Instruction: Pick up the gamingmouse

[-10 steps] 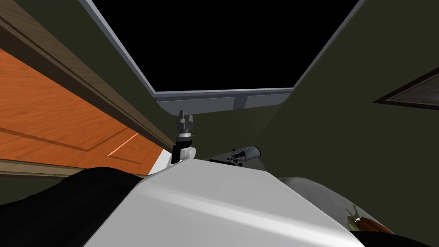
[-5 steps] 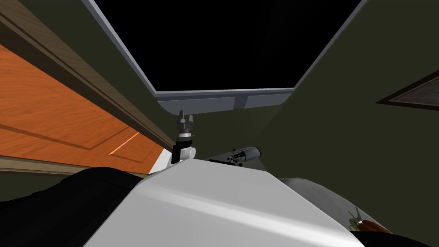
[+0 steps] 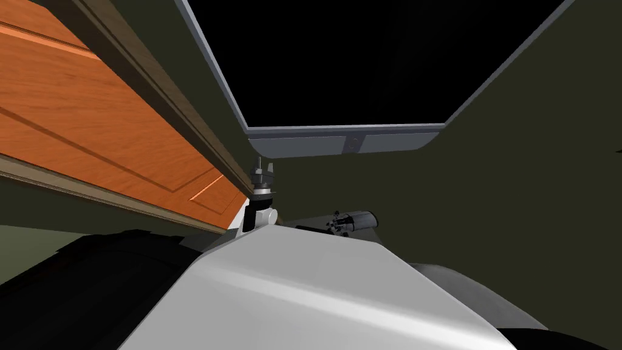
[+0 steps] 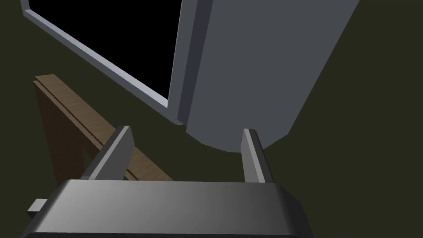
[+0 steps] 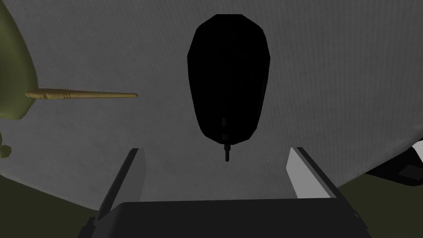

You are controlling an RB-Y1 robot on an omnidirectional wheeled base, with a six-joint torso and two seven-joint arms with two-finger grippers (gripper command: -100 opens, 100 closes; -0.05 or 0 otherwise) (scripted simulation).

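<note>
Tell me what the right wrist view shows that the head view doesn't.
Right wrist view: a black mouse on a grey surface, centred ahead of the open fingers, and a tan stick beside it. Head view: the left gripper, raised near an orange wooden door, under a grey-framed black area. Right wrist view only: the right gripper, open.

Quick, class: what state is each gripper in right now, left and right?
Left gripper: open, holding nothing.
Right gripper: open, holding nothing; the black mouse lies just ahead of it, untouched.
</note>
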